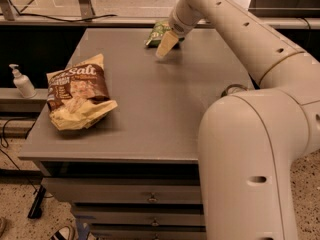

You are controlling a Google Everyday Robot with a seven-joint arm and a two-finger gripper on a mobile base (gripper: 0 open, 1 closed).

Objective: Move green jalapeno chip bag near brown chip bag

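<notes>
Hanging over the far part of the bench [150,109], my gripper [166,44] points down and a little to the left, and its pale tip is close above the grey surface. Whether it is clenched, released or grasping something, I cannot tell from this side. Directly behind it lies the green jalapeno chip bag [157,31], flat on the bench near the far edge, somewhat right of the middle. The gripper covers the near right corner of this bag, and I cannot say if the two are touching or only just beside each other. My arm [240,34] comes from the right side, goes up and bends over the bench, and its big white lower part fills the right foreground and hides the right near corner of the bench. The brown chip bag [75,91] lies on the left side of the bench, closer to the front edge, with the white word "salt" on its brown face and a pale yellow, crumpled lower end. It is well apart from the green bag. Left of the bench, on a lower ledge, a small pump bottle [22,82] stands upright. Under the bench top there are drawers [150,199] with small handles.
</notes>
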